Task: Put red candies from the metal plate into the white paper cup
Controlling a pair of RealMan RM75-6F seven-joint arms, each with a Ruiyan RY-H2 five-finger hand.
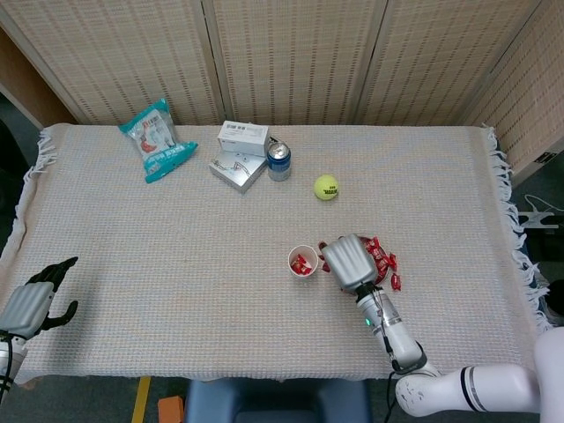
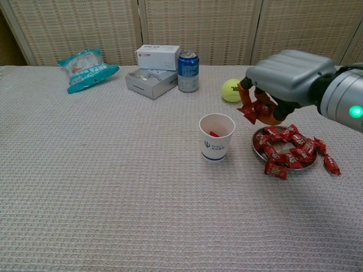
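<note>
**A:** Let's start with the head view. What is the right hand (image 1: pixel 350 262) doing?

**B:** It is hanging over the table (image 1: pixel 176 264), between the white paper cup (image 1: pixel 302 261) and the metal plate (image 1: pixel 381 264). I am only seeing its back from up here, so from this view I cannot tell what the fingers are doing.

**A:** And the left hand (image 1: pixel 35 298)?

**B:** It is waiting far off by the near left corner, fingers loosely apart, holding nothing.

**A:** Where are the red candies (image 1: pixel 381 257)?

**B:** Most are sitting on the plate, a few are lying on the cloth beside it, and some red is showing inside the cup.

**A:** Now the chest view?

**B:** Here the right hand (image 2: pixel 286 76) is up in the air, a bit above and to the plate side of the white paper cup (image 2: pixel 216 136). Its fingers (image 2: pixel 264 110) are curling down around a little bunch of red candies (image 2: pixel 252 111).

**A:** How do you think they are going to handle?

**B:** They look small, light and wrapped in shiny crinkly paper, so I think they are slippery and easy to drop. One corner is poking out of the grip already.

**A:** Where is the best place to hold them?

**B:** Around the fat middle, I think, not the twisty ends. The cup looks light too, so a bump could tip it.

**A:** And the rest?

**B:** More candies are piled on the metal plate (image 2: pixel 258 152), with three lying off it.
</note>
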